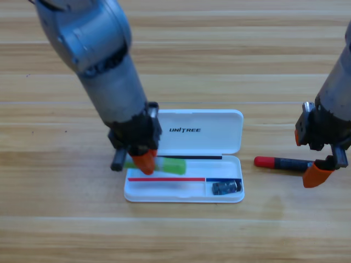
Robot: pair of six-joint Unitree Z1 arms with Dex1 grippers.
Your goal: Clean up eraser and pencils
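In case: eraser, right compartment; green pencil at rim.

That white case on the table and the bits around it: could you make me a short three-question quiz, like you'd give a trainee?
1. True or false: the eraser already lies in the small right-hand compartment of the open white case.
2. Which thing is the left gripper holding over the case's left end?
A. the green pencil
B. the black pencil with the red end
C. the eraser
3. Fill in: the black pencil lies on the wooden table to the ____ of the case, its far end at the right gripper.

Key: 1 true; 2 A; 3 right.
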